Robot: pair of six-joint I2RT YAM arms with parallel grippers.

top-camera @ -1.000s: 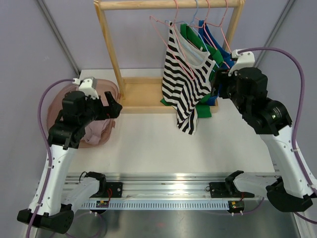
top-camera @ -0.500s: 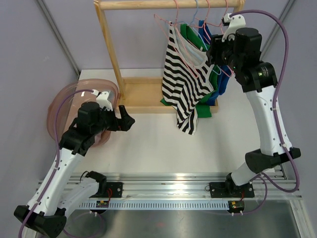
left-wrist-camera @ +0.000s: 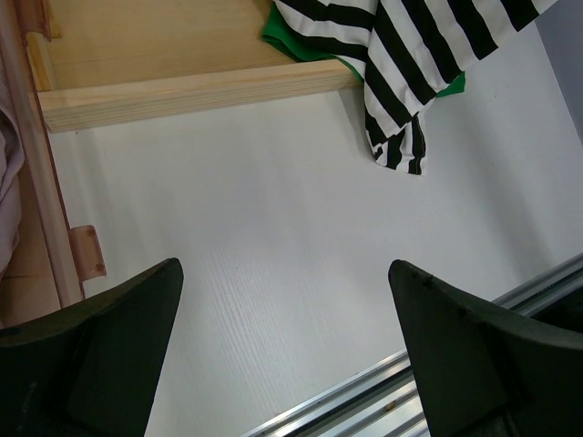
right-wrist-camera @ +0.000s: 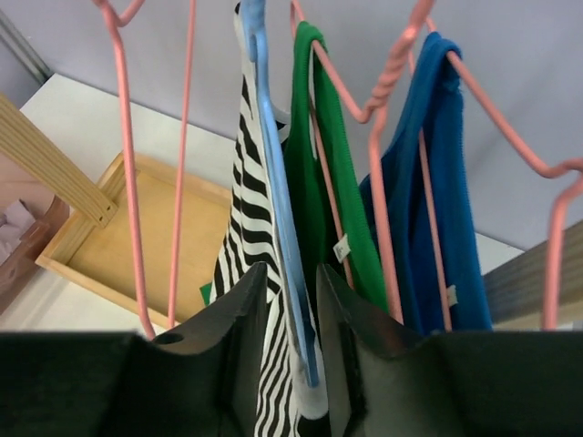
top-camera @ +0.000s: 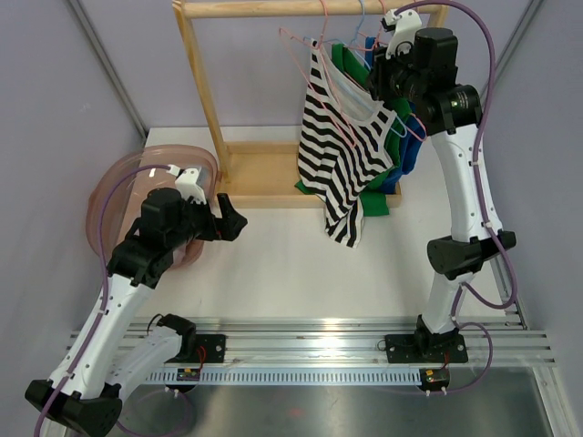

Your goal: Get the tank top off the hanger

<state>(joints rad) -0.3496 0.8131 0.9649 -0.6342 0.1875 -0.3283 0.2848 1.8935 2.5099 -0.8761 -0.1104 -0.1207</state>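
Right claw (right-wrist-camera: 290, 282) is up at the wooden rack (top-camera: 205, 91) with the blue hanger (right-wrist-camera: 273, 182) between its fingers. The gap is narrow, can't tell if it's pinching. Striped tank top (top-camera: 342, 150) hangs right below it. Left claw (left-wrist-camera: 282, 266) hovers spread wide over the tabletop (left-wrist-camera: 228, 182), empty.

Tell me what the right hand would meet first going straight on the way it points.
The light blue hanger, which sits between the fingers of the right hand, right beside the striped tank top. Depth is unclear, but nothing nearer shows.
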